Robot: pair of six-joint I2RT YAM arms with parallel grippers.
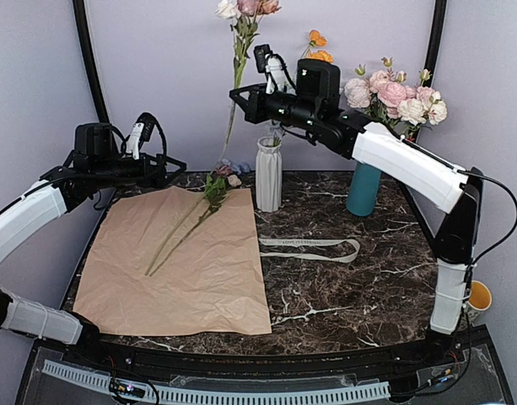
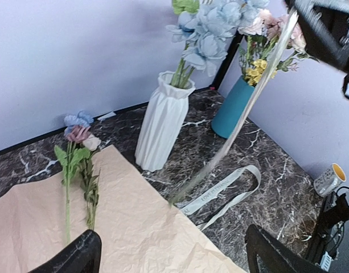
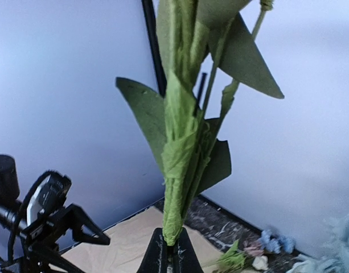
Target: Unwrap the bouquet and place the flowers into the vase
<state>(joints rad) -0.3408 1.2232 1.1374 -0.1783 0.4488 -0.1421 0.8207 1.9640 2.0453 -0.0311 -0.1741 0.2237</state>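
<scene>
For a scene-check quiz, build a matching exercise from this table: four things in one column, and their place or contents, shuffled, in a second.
Things:
1. cream ribbon
2. kraft paper
3. white ribbed vase
4. teal vase

Place or contents:
A. holds pink roses
B. spread flat, loose flower stems lying on it
C. lies on the bare marble tabletop, right of the paper
D. holds pale blue blooms

Pairs: 1-C, 2-B, 3-D, 4-A

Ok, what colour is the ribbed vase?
The vase is white; the left wrist view shows it best.
</scene>
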